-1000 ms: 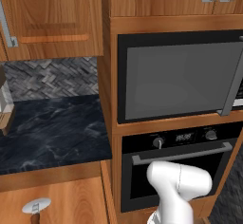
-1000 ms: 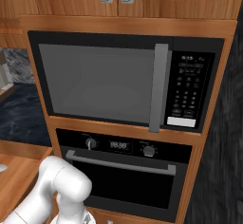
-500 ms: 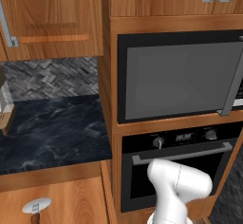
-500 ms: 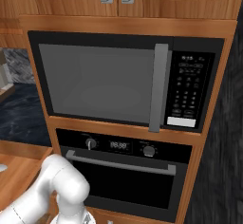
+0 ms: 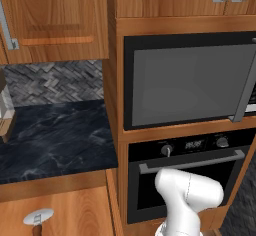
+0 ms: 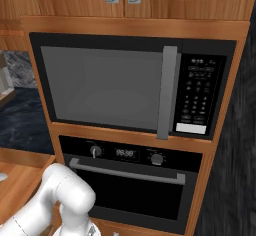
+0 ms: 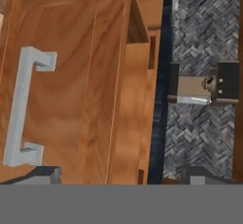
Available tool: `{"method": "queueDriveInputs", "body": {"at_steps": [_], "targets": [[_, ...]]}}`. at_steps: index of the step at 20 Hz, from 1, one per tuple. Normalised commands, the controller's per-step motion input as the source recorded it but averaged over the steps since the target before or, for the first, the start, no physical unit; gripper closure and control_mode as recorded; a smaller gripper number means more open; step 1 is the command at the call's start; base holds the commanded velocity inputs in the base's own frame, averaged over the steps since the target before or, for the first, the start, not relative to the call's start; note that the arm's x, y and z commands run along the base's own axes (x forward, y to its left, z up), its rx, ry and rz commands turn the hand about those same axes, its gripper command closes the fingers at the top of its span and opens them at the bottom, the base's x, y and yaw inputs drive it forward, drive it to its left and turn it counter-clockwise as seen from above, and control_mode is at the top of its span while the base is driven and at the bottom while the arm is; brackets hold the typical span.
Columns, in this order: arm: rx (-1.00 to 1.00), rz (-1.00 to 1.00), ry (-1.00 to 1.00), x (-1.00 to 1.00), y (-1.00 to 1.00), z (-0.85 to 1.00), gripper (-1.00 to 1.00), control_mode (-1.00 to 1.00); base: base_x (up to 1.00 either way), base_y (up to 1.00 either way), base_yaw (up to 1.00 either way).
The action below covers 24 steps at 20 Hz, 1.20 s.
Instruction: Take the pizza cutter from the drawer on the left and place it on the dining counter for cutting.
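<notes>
Pizza cutter [image 5: 38, 217]: round silver wheel on a short brown handle, lying on a wood surface just below the front edge of the black marble table [image 5: 55, 135], at the bottom left of the left base view. It looks to sit inside the pulled-out drawer, but I can't tell for sure. It's off to one side of my fingers, not between them.

My fingers [image 7: 46, 173] stand wide apart w/ nothing between them and touch nothing. Their two dark tips rise at the bottom corners of the hand view.

Hand view is rolled sideways. Straight ahead of the fingers is the brown wooden drawer [image 7: 71, 76]. Its squared silver bar handle [image 7: 21, 109] runs just beyond the tip at the view's left, apart from it. Past the other tip is the table's dark edge, then grey herringbone backsplash [image 7: 204, 28]. A small boxy black-and-tan appliance [image 7: 201, 89] stands against the backsplash, well beyond the fingers.

Base views: the white arm bends low in front of a wood cabinet column w/ a grey-door microwave [image 5: 190, 77] and a black oven [image 5: 185, 175] under it.
</notes>
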Motion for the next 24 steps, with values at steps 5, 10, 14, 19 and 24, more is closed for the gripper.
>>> {"method": "queueDriveInputs", "body": {"at_steps": [5,10,14,19,24], "targets": [[0.02,0.0,-0.06,0.0,0.0,0.76,-1.0,-1.0,0.0,0.0,0.0],[0.07,-0.04,0.0,0.56,0.0,0.61,-1.0,-1.0,0.0,0.0,0.0],[0.11,-0.03,0.02,0.81,-0.02,0.6,-1.0,-1.0,0.0,0.0,0.0],[0.12,-0.06,0.13,0.89,-0.15,0.24,-1.0,-1.0,0.0,0.0,0.0],[0.09,-0.06,0.17,1.0,-0.24,0.05,-1.0,-1.0,0.0,0.0,0.0]]}}
